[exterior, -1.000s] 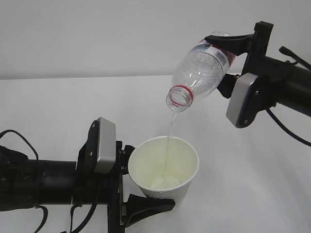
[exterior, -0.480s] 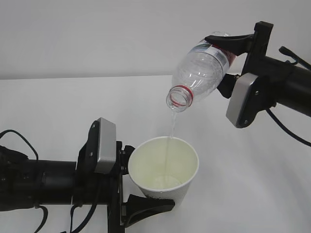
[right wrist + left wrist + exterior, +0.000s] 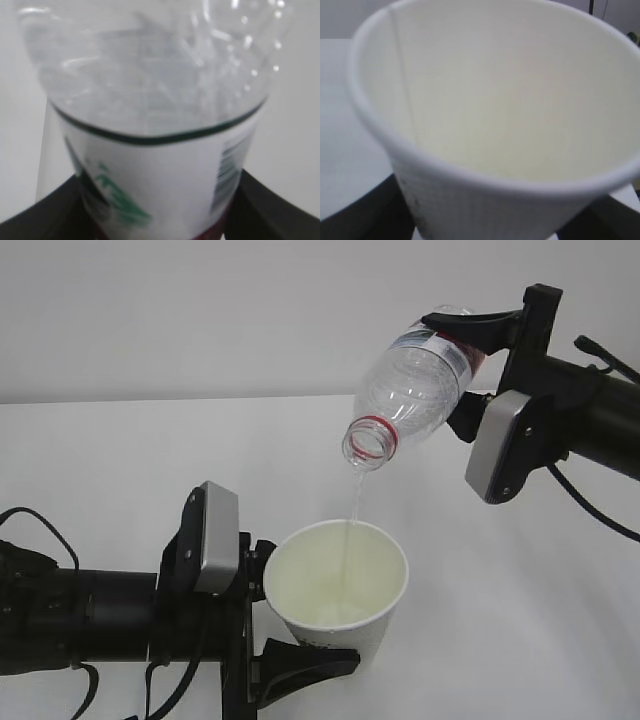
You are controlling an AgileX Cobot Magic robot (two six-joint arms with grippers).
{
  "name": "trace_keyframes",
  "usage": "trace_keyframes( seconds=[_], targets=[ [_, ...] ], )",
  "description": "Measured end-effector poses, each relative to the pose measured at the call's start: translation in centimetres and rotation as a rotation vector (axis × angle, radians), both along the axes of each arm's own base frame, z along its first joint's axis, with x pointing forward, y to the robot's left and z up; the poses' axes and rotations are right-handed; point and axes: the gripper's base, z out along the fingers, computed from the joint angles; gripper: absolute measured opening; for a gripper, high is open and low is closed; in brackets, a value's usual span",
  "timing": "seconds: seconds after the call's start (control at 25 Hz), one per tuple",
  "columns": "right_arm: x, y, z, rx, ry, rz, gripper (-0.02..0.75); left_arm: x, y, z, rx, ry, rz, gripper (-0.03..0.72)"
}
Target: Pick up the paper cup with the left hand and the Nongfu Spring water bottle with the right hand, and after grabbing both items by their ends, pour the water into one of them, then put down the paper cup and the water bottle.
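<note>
- Nothing has visibly shifted; thin clear water (image 3: pixel 350 530) keeps streaming.
- Right claw (image 3: pixel 478 368) grips tilted clear plastic red-labelled bottle (image 3: pixel 415 390), mouth down for pouring.
- Left claw (image 3: pixel 275 615) clasps white paper cup (image 3: pixel 340 590) beneath, catching it.

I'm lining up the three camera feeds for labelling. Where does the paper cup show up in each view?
Exterior view: the paper cup sits low at centre, held at the end of the left arm, under the tilted water bottle.
Left wrist view: the cup fills nearly the whole picture, open mouth upward.
Right wrist view: not in it; only the bottle shows.
Shared landmark: the white table.
</note>
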Motion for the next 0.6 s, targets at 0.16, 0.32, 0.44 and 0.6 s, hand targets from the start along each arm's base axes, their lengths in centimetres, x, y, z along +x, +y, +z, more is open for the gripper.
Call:
trace_keyframes(
  seconds=[0.16,0.32,0.44,0.6],
  targets=[
    [0.00,0.00,0.00,0.000,0.000,0.000,0.483,0.00,0.00,0.00,-0.002,0.011,0.003,0.536],
    [0.00,0.00,0.00,-0.002,-0.001,0.000,0.483,0.00,0.00,0.00,-0.002,0.012,0.003,0.536],
    [0.00,0.00,0.00,-0.022,-0.021,-0.002,0.483,0.00,0.00,0.00,-0.002,0.013,0.003,0.536],
    [0.00,0.00,0.00,-0.032,-0.031,-0.002,0.483,0.00,0.00,0.00,-0.002,0.013,0.003,0.536]
  ],
)
